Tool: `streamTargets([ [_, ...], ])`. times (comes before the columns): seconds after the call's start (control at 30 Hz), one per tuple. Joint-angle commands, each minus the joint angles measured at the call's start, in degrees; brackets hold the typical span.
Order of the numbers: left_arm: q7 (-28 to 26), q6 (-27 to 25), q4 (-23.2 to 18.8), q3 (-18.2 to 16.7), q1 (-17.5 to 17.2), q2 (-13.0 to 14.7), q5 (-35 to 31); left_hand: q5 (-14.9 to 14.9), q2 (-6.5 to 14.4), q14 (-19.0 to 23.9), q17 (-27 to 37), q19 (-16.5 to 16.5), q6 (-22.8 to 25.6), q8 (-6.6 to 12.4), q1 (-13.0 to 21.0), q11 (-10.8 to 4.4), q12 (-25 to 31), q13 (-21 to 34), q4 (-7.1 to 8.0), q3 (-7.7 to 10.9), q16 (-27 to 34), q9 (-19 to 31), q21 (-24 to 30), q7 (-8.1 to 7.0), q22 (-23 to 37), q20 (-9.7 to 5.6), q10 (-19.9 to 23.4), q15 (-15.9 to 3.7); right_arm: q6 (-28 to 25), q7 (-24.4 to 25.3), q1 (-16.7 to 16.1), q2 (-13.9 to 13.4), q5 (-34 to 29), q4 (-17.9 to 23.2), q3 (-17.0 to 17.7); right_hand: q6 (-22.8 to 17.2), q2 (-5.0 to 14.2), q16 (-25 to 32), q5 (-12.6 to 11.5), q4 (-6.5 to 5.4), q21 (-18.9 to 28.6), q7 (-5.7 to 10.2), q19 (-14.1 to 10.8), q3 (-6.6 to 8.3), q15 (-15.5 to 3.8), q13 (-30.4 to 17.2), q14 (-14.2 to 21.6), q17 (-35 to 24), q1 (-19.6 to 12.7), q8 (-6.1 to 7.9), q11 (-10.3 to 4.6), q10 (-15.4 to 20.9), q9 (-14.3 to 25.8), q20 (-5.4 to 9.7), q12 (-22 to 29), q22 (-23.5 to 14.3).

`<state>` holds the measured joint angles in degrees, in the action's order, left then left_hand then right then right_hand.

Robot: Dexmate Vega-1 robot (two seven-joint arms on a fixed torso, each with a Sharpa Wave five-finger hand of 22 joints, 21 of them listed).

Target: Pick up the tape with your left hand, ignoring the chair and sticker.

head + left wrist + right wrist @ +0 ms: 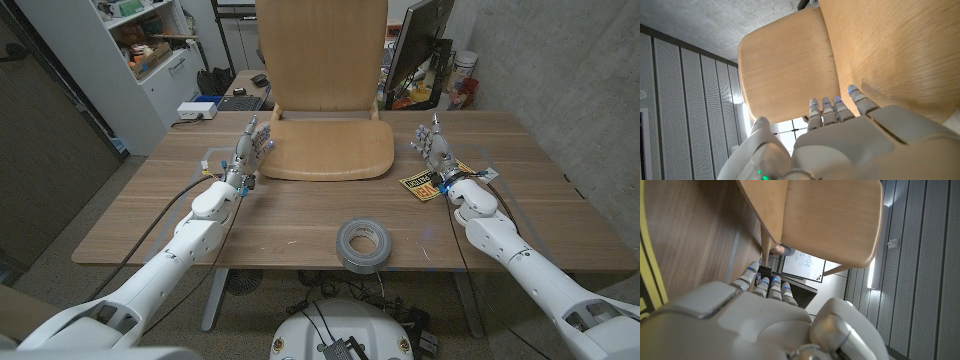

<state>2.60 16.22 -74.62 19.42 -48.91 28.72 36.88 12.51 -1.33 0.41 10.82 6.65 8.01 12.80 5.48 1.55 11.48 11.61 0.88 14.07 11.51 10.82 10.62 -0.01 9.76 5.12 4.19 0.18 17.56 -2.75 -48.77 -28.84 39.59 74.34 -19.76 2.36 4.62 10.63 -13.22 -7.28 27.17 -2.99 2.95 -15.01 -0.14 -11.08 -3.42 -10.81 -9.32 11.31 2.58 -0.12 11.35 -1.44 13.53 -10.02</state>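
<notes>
Left robot hand (pixel 252 147) stands open and empty near the desk's (pixel 300 215) far edge, just beside the left side of the chair (pixel 325 100); the right robot hand (pixel 436 150) is likewise open, holding nothing, above the sticker (pixel 420 186). One roll of grey tape (pixel 363 243) lies flat near the desk's near edge, about midway along it, well apart from both. By my reading the pickup has not begun: the left arm must draw back toward the near edge, then close on the roll's rim. Counted: one tape, one chair, one sticker.
</notes>
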Motion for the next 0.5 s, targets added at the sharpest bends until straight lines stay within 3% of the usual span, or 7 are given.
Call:
streamTargets([
  [0.03,2.2,-2.0,-0.6,-4.1,-1.3,-2.5,-2.8,0.3,0.1,0.5,0.1,0.6,0.5,0.33,0.6,0.02,0.3,0.1,-0.02,0.33,0.4,0.1,0.3,0.01,0.2,-0.07,0.5,0.17,0.7,-1.2,-0.3,0.0,1.7,-0.1,1.2,-0.1,0.1,0.3,-0.4,-0.04,0.3,-0.33,0.3,-0.34,-0.39,-0.1,-0.6,-0.3,-0.4,0.31,0.35,-0.3,0.1,-0.01,0.0,-0.1],
  [0.33,-2.6,-4.1,-4.8,-5.4,-2.2,-2.1,-10.0,0.3,0.1,0.5,0.1,0.6,0.6,0.24,0.7,0.17,0.3,0.1,-0.13,0.33,0.4,0.1,0.3,0.04,0.2,-0.01,0.6,0.21,0.6,-1.3,0.0,0.1,1.5,-0.5,0.9,0.0,0.13,0.3,-0.4,-0.05,0.1,-0.22,0.2,-0.38,-0.43,-0.1,-0.7,-0.2,-0.3,0.28,0.39,-0.2,0.0,0.03,0.0,-0.1],
  [0.43,-3.8,-7.5,-10.5,-6.0,-3.7,-2.3,-9.6,0.3,0.1,0.6,0.0,0.6,0.7,0.22,0.8,0.18,0.3,0.1,-0.22,0.36,0.4,0.1,0.3,0.11,0.2,0.12,0.7,0.22,0.3,-1.5,0.4,0.2,1.4,-1.1,0.7,0.0,0.13,0.4,-0.4,-0.05,0.0,-0.21,0.1,-0.41,-0.45,-0.1,-0.7,-0.2,-0.3,0.28,0.36,-0.2,0.0,0.02,-0.1,-0.2],
  [0.5,-6.0,-10.7,-16.0,-5.2,-4.6,-0.4,-13.3,0.3,0.1,0.7,0.0,0.8,0.8,0.2,1.1,0.39,0.5,0.1,-0.45,0.41,0.4,0.1,0.4,0.14,0.2,0.32,1.1,0.4,0.2,-1.2,0.8,0.1,0.5,-1.5,0.3,0.0,0.14,0.4,-0.4,-0.05,0.0,-0.24,0.1,-0.41,-0.46,-0.1,-0.7,-0.2,-0.3,0.28,0.38,-0.3,0.0,0.05,-0.1,-0.2],
])
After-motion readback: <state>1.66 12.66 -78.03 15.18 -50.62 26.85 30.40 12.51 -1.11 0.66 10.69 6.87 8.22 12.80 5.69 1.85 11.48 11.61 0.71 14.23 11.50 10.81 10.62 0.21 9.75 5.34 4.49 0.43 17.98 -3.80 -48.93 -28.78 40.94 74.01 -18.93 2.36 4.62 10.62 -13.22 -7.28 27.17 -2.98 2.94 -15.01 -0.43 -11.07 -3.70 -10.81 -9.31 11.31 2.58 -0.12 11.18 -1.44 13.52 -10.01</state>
